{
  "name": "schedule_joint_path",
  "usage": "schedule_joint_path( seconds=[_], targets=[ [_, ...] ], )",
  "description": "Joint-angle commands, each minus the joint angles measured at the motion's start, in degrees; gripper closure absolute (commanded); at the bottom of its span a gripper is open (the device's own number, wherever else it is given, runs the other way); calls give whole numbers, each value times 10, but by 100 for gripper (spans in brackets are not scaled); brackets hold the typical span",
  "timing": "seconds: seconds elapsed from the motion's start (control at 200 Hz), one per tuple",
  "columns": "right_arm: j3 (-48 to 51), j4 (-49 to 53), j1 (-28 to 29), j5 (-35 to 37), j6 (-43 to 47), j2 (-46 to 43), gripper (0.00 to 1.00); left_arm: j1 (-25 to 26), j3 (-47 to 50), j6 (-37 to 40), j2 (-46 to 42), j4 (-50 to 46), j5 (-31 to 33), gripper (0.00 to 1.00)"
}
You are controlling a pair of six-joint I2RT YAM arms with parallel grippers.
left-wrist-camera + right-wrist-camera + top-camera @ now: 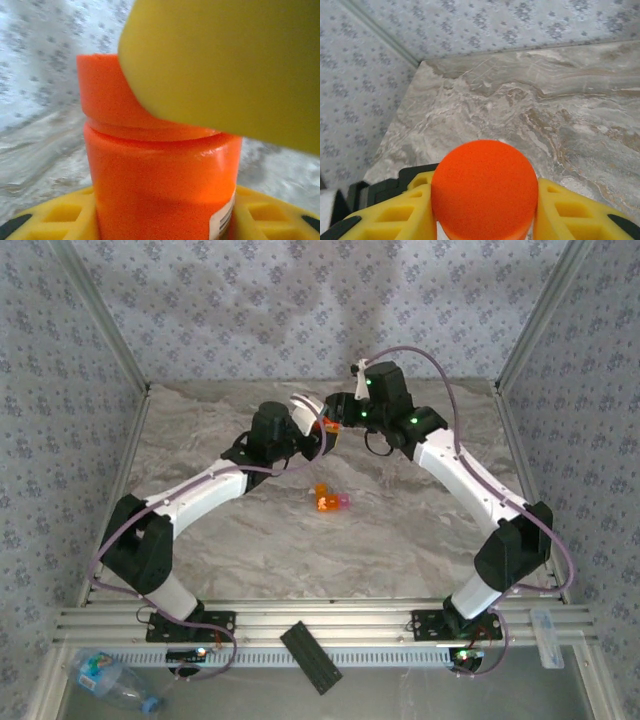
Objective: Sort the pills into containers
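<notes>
The top camera looks down from the near side over the whole table (400, 540). Both wrist cameras press close to one shared orange bottle (160, 190).

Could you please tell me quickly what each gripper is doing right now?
Left gripper: closed around the body of the orange pill bottle.
Right gripper: closed on the bottle's cap.

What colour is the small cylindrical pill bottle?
The cylindrical pill bottle is orange; best in left wrist view.
</notes>
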State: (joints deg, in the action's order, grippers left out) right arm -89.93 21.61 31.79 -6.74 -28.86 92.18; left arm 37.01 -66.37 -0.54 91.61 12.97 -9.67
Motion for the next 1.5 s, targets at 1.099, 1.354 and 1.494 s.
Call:
schedule_joint_path(
  seconds=[1.099,1.354,1.494],
  targets=[
    [-56,78,-146,-399,238,-44,12,-69,-127,-25,19,-53,-417,100],
    [-56,75,-143,-400,231,-34,21,-69,-130,-20,22,-63,-420,100],
    [-59,77,-142,-403,229,-26,27,-68,-131,-19,23,-65,-420,100]
  ],
)
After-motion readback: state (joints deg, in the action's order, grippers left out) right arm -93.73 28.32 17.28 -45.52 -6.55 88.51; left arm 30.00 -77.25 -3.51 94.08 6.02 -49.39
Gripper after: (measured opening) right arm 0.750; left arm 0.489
